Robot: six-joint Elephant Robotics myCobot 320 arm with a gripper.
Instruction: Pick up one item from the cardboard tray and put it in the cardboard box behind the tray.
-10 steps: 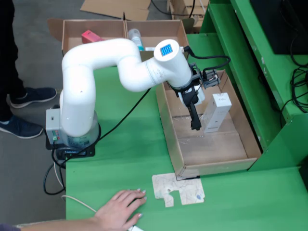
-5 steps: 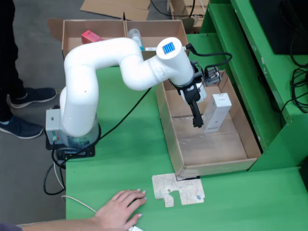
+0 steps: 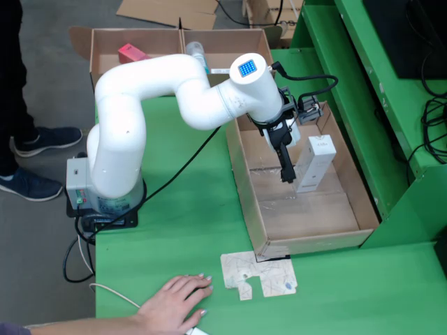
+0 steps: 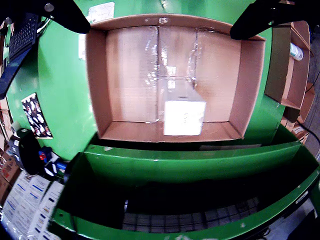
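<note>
A long cardboard tray [image 3: 307, 218] lies on the green table, right of the arm's base. One white rectangular box [image 3: 314, 164] stands tilted in it, leaning on the tray's right wall. My gripper [image 3: 286, 173] hangs above the tray just left of the white box, apart from it, open and empty. In the gripper view the two dark fingers [image 4: 65, 15] are spread wide at the top corners, and the white box [image 4: 184, 114] rests against the tray's near wall [image 4: 165, 131]. The cardboard box [image 3: 105, 50] stands behind the tray.
The cardboard box holds a red item [image 3: 133, 53] and a bottle [image 3: 196, 50]. A person's hand [image 3: 174, 300] rests on the table's front edge. A flat cardboard scrap [image 3: 258, 276] lies in front of the tray. A raised green ledge [image 3: 391, 125] runs along the tray's right.
</note>
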